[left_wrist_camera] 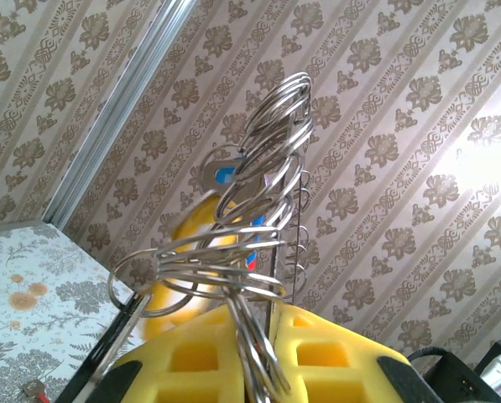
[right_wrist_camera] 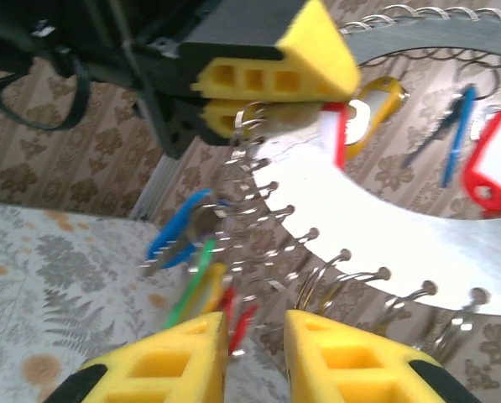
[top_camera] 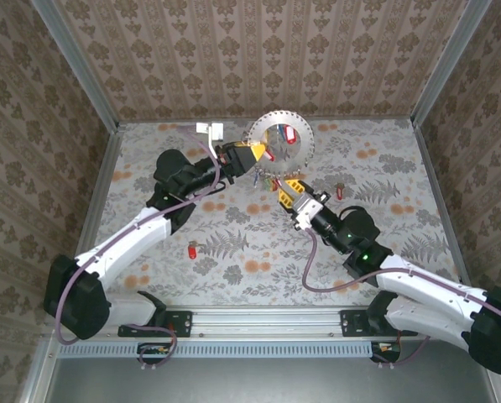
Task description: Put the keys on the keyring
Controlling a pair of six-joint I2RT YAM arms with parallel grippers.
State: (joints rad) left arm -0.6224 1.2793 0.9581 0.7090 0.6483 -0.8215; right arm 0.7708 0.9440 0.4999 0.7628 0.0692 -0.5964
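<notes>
the left gripper (top_camera: 248,156) has its fingers clamped on the wire loops (left_wrist_camera: 233,269) at the rim of the toothed keyring (top_camera: 304,149), which stands up beyond their tips. the right gripper (right_wrist_camera: 255,336) has its fingers a narrow gap apart just under that rim. a bunch of keys (right_wrist_camera: 181,231) hangs just ahead, red ones at the gap; pinched or not, i cannot tell. a loose red key (top_camera: 191,250) lies well behind both

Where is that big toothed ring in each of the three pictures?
Top external: the keyring, upper centre.
Left wrist: the keyring shows as wire loops rising mid-frame from the left gripper.
Right wrist: the keyring sweeps across the upper right.
Shared landmark: the left gripper, yellow-padded, shut on its rim.
</notes>
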